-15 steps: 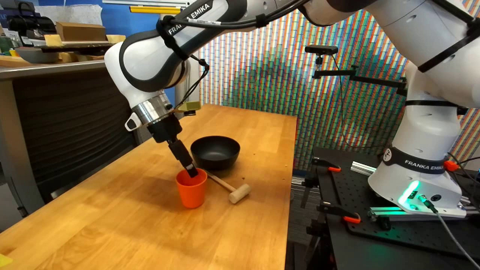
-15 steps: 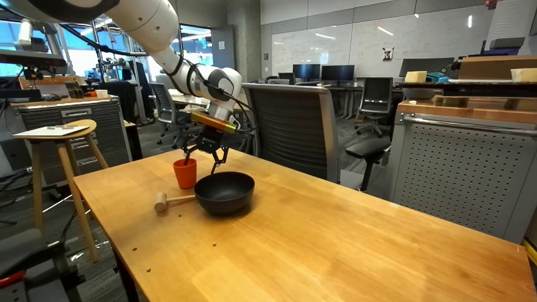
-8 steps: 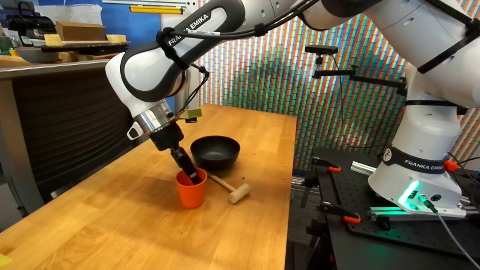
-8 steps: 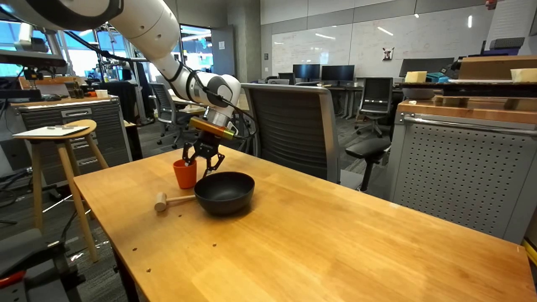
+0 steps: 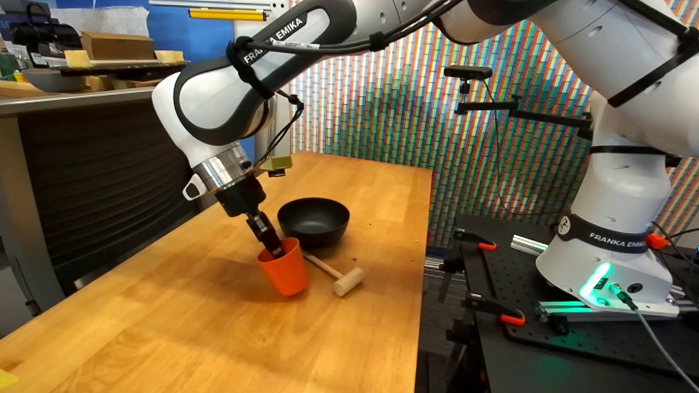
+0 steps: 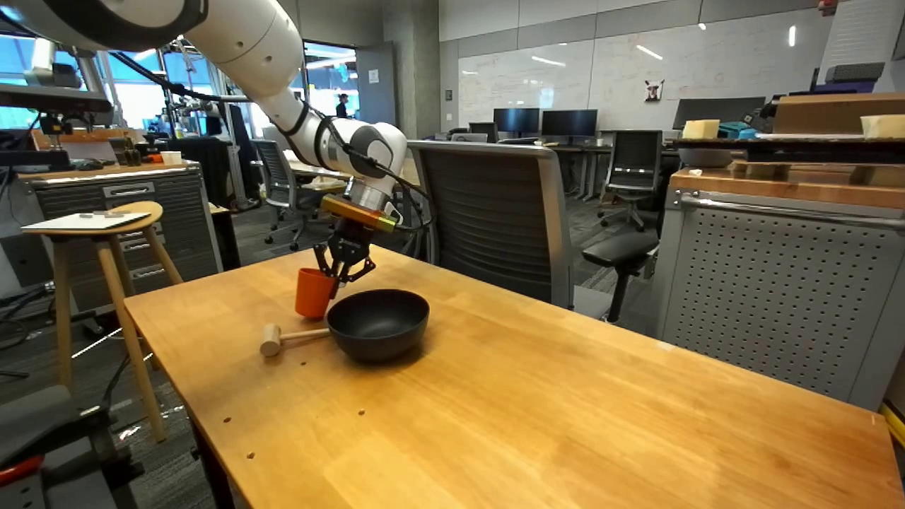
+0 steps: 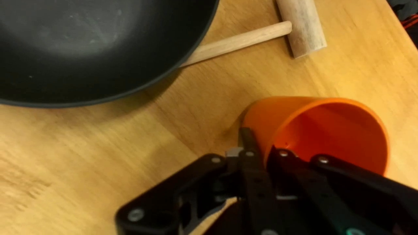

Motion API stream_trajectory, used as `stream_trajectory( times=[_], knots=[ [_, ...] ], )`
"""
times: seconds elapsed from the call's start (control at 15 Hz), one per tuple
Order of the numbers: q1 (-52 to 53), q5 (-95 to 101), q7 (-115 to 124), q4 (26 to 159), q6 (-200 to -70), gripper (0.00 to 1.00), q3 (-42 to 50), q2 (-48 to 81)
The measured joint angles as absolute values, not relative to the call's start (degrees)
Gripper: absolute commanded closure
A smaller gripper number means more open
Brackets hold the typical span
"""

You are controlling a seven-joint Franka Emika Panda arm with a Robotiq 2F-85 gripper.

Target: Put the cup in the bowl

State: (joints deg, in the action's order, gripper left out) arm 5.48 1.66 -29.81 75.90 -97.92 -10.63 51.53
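Newly tipped from upright, the orange cup [image 5: 287, 273] leans near the black bowl [image 5: 313, 222], its rim pinched in the claw [image 7: 261, 142], and seems light, stiff, somewhat slick, best held there.

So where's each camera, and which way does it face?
Exterior view: looking along the table, likely from one end; robot base, arm and gripper show.
Exterior view: looking across the table toward a chair, likely from the robot's side; arm and gripper show.
Wrist view: on the arm, looking down past the fingers; the gripper shows.
Both exterior views share the orange cup, black bowl and mallet.
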Motion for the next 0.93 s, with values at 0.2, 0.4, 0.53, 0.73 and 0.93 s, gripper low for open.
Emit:
stream_trajectory(
  times=[0.2,0.4,0.53,0.73,0.93],
  knots=[
    [5.2,2.5,-29.7,75.4,-97.9,0.99,-9.8,50.2],
    [4.1,4.3,-28.7,75.5,-98.2,0.99,-7.7,46.4],
    [3.0,5.4,-27.0,75.9,-98.5,0.99,-5.7,43.4],
    [-0.1,5.5,-24.8,77.7,-99.2,0.99,-3.1,39.7],
    [-3.3,5.1,-23.4,80.3,-99.9,0.99,-1.9,38.8]
  ],
)
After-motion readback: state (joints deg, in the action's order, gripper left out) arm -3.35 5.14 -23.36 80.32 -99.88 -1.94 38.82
